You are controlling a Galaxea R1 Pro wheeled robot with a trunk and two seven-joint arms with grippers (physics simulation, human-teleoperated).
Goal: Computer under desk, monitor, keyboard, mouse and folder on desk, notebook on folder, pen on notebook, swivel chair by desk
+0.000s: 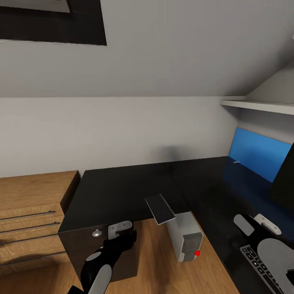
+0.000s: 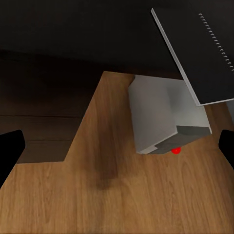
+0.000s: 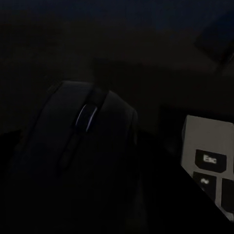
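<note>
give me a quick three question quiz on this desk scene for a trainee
1. True or false: the computer stands on the wood floor, not on top of the desk.
2. Which thing overhangs the desk edge above the computer? A) notebook B) monitor C) swivel chair
3. Fill in: in the right wrist view, the mouse lies close to the ____.

Key: 1 true. 2 A. 3 keyboard.
</note>
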